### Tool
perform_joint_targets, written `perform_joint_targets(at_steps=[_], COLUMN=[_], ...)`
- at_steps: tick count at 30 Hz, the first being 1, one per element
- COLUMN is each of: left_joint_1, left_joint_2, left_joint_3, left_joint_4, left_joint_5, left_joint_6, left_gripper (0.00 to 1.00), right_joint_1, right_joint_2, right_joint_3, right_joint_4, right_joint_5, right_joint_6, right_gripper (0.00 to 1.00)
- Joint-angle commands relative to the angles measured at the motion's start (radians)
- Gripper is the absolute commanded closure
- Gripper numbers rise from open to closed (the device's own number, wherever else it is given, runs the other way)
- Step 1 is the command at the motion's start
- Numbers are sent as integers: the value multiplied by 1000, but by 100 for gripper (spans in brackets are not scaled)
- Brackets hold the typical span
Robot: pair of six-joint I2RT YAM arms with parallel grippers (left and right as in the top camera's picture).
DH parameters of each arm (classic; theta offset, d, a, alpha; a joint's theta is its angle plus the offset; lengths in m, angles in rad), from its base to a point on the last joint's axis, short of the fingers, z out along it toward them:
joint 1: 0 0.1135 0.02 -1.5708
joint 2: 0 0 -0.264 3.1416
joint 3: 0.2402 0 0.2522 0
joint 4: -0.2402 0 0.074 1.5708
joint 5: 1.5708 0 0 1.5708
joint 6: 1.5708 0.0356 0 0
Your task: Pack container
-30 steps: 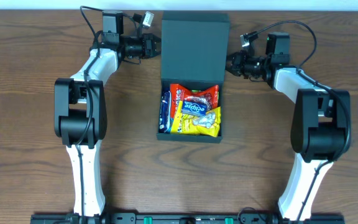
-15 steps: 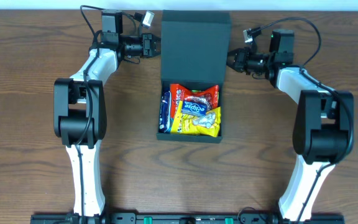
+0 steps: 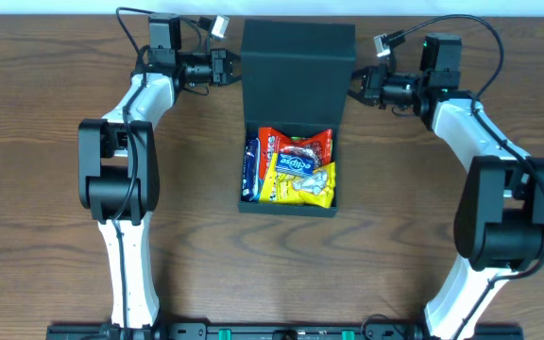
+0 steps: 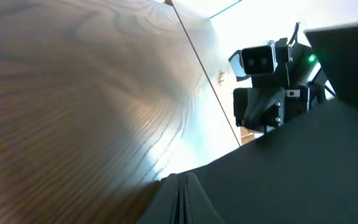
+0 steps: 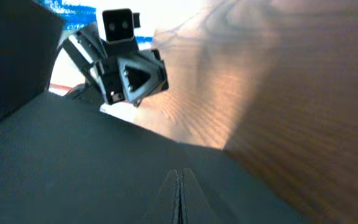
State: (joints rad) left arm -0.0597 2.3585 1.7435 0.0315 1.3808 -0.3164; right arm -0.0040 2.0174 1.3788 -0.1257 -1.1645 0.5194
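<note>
- To the left of the container, a broad stretch of the brown wood-grain table [image 3: 36, 104] lies bare, bounded only by the white-and-black left arm [image 3: 121, 161], which stands well apart from the container's left wall.
- The left gripper [image 3: 230, 68] is set against the left edge of the raised lid, near its far end. In the left wrist view its fingers [image 4: 180, 198] are seen drawn together to a thin seam. Whether the lid edge is pinched between them cannot be told.
- The container [image 3: 287, 208], a dark teal-green rectangular matte box with a hinged flap lid, is placed at the middle of the table with its lid [image 3: 297, 66] swung open on the far side. The lid's far edge lies close to the table's far edge.
- The container's open tray is filled with snack packets [image 3: 296, 162]: a blue one along the left wall, a red one at the far side, and yellow and pale ones toward the near wall.
- The right gripper [image 3: 354, 85] is set against the lid's right edge, opposite the left gripper. Its fingers [image 5: 180, 196] are likewise pressed into a narrow seam.
- To the right of the container, bare table is left between its wall and the right arm [image 3: 499, 208].
</note>
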Motion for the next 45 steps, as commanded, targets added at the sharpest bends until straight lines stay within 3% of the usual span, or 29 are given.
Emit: perform_joint_targets(at_steps=[1, 14, 34, 40, 45], left_joint_1=[7, 8, 16, 16, 16], left_joint_2=[-12, -12, -149, -242, -329], left_joint_3=[24, 24, 24, 24, 24], left_joint_4=[8, 8, -17, -103, -277], left_joint_5=[-4, -29, -200, -294, -351], left_joint_6=[0, -21, -58, -26, 76], left_gripper=[94, 94, 95, 95, 95], right_joint_1=[19, 32, -32, -37, -36], right_joint_2=[-34, -39, -209, -268, -312], right_joint_3=[9, 9, 9, 9, 9], right_joint_4=[-57, -332, -332, -332, -340], right_joint_5=[-45, -10, 148, 148, 148], right_joint_6=[-76, -247, -249, -267, -268], right_gripper=[99, 99, 99, 98, 98])
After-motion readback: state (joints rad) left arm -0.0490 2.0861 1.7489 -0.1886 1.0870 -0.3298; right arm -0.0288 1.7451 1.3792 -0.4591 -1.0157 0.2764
